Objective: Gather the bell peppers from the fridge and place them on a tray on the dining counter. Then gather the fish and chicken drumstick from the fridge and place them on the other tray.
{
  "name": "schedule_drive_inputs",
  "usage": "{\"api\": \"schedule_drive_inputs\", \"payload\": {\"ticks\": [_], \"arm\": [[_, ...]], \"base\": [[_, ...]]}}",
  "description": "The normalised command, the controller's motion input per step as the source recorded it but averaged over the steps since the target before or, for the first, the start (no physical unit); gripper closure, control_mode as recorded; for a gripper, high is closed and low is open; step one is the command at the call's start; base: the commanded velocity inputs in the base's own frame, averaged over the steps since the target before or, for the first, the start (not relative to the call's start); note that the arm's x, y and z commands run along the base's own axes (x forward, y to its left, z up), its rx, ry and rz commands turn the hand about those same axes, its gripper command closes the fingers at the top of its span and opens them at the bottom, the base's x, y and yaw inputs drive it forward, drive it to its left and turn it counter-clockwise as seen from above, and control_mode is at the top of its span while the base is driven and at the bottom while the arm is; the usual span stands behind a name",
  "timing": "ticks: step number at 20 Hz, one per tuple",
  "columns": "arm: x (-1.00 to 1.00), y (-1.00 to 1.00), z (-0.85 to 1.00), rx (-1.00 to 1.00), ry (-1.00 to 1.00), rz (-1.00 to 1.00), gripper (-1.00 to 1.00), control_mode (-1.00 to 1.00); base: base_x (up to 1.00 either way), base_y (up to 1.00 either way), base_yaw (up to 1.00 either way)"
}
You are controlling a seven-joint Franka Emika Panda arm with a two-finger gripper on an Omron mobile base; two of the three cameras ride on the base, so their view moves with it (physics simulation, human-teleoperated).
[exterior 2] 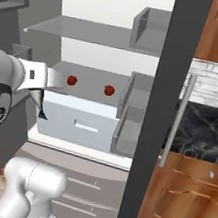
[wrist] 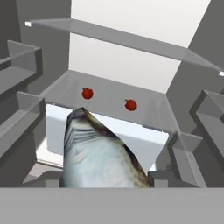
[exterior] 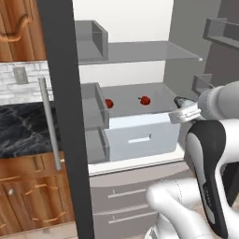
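An open grey fridge (exterior: 140, 60) with glass shelves fills the background. In the left base view, two small round red bell peppers (exterior: 108, 103) (exterior: 145, 100) sit mid-frame on the shelf above a pale drawer (exterior: 140, 137). At the hand view's bottom centre the gripper (wrist: 107, 186) grips a silvery, scaly, tapered fish (wrist: 98, 153).

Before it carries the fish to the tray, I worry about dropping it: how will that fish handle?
The fish looks glossy and tapered, so probably slippery. It sticks out well past the gripper, so it may sag or swing.
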Motion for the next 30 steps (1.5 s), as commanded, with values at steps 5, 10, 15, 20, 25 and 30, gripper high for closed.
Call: {"api": "schedule_drive_inputs", "payload": {"ticks": [5, 10, 15, 20, 25, 30], "arm": [[0.00, 0.00, 0.00, 0.00, 0.00, 0.00, 1.00, 1.00], [0.00, 0.00, 0.00, 0.00, 0.00, 0.00, 1.00, 1.00], [0.00, 0.00, 0.00, 0.00, 0.00, 0.00, 1.00, 1.00], [0.00, 0.00, 0.00, 0.00, 0.00, 0.00, 1.00, 1.00], [0.00, 0.00, 0.00, 0.00, 0.00, 0.00, 1.00, 1.00], [0.00, 0.00, 0.00, 0.00, 0.00, 0.00, 1.00, 1.00]], "base": [[-1.00, 0.00, 0.00], [-1.00, 0.00, 0.00], [-1.00, 0.00, -0.01], [-1.00, 0.00, -0.01], [-1.00, 0.00, -0.03], [-1.00, -0.07, -0.06]]}}
